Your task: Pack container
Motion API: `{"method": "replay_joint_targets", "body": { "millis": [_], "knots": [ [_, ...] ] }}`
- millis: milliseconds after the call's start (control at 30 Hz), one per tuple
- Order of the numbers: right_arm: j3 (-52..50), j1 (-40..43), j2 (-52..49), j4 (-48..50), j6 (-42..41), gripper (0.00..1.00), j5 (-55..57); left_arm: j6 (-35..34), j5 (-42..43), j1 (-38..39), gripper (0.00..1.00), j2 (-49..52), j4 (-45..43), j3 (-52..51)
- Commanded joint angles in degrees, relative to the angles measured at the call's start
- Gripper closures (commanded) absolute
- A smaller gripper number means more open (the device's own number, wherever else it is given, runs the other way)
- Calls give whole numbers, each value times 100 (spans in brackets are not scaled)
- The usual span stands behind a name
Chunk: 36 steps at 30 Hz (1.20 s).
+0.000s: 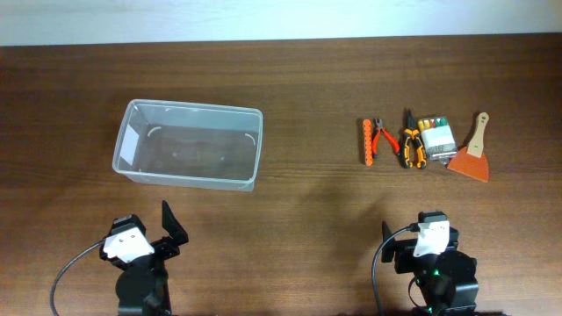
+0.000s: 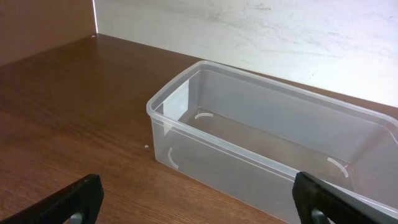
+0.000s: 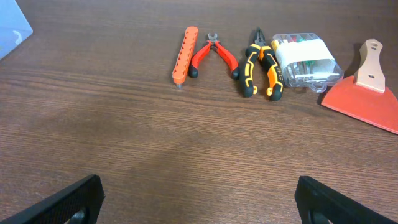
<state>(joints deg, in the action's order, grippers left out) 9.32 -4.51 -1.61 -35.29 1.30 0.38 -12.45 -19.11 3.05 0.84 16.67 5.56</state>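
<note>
We see the clear, translucent plastic rectangular container (image 1: 189,146) sitting upright on the left half of the dark brown wooden desk (image 1: 307,219), ahead of the left arm, with nothing inside it. In the left wrist view its near corner and long side wall fill the middle of the picture. The left pincer (image 2: 199,208) is spread wide, one black fingertip at each lower corner, and it grips nothing. The right pincer (image 3: 200,204) is spread just as wide and is likewise empty.

Well apart from the container, on the right half of the desk, we find a row of tools:
- an orange strip with holes (image 3: 185,55)
- red-handled cutters (image 3: 214,55)
- black-and-orange pliers (image 3: 260,62)
- a clear plastic case of coloured bits (image 3: 306,58)
- a red scraper with a wooden handle (image 3: 367,93)

The case lies just beside the pliers.
</note>
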Motion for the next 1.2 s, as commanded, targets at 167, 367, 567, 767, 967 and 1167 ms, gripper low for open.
{"method": "replay_joint_targets", "body": {
  "millis": [167,367,567,767,967,1167],
  "knots": [
    [-42,46,4,28,-52,1,-15,50,-22,22,1,-17,4,-24],
    [-37,44,4,109,-105,1,-1180,50,-22,22,1,-17,4,-24],
    [-42,42,4,1005,-957,1,-1985,50,-20,22,1,-17,4,-24],
    [741,42,-374,1668,-927,1,-1945,50,-22,22,1,-17,4,-24],
    [3377,42,-2789,-59,-409,1,-920,50,-22,22,1,-17,4,-24],
    [6332,42,-5637,-2063,-411,1,-1040,50,-22,22,1,-17,4,-24]
  ]
}}
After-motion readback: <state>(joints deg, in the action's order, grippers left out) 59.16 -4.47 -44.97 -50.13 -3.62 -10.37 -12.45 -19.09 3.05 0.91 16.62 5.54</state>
